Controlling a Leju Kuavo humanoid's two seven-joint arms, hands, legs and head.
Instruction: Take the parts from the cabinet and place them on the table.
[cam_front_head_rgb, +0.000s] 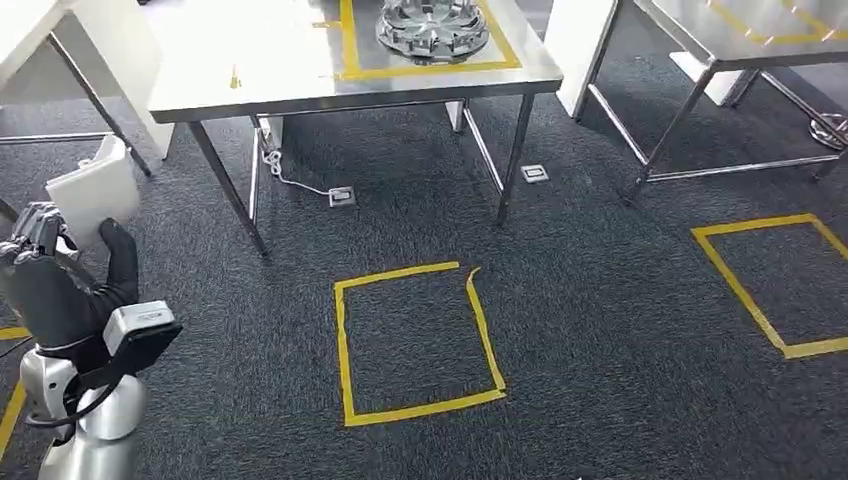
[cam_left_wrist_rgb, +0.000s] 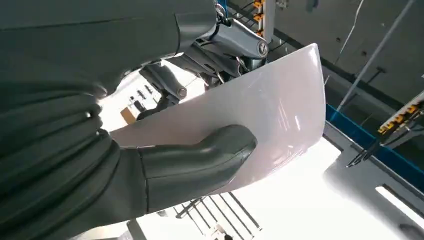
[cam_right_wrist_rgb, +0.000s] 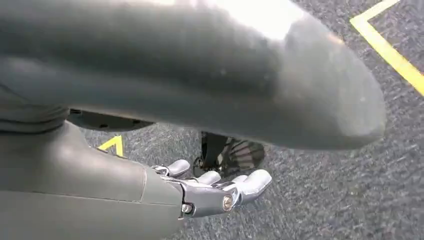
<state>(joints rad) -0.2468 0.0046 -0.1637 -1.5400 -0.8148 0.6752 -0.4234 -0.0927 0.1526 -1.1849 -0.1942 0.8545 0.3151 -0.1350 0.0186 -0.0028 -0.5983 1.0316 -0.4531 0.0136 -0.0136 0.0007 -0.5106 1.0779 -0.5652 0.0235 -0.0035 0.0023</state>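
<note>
My left hand (cam_front_head_rgb: 55, 290) is raised at the lower left of the head view and grips a flat white part (cam_front_head_rgb: 92, 190) by its lower edge. In the left wrist view the grey thumb (cam_left_wrist_rgb: 200, 160) presses on the face of the white part (cam_left_wrist_rgb: 270, 110), with the darker fingers behind it. A steel table (cam_front_head_rgb: 300, 80) stands ahead, and a round silver part (cam_front_head_rgb: 432, 25) lies on it inside a yellow taped frame. My right hand (cam_right_wrist_rgb: 210, 190) hangs over the carpet with its fingers loosely apart and nothing in them.
On the dark carpet a yellow taped square (cam_front_head_rgb: 415, 340) lies just before the table, and another (cam_front_head_rgb: 770, 280) lies to the right. A second steel table (cam_front_head_rgb: 740, 30) stands at the back right. Floor sockets (cam_front_head_rgb: 341, 196) and a cable sit under the first table.
</note>
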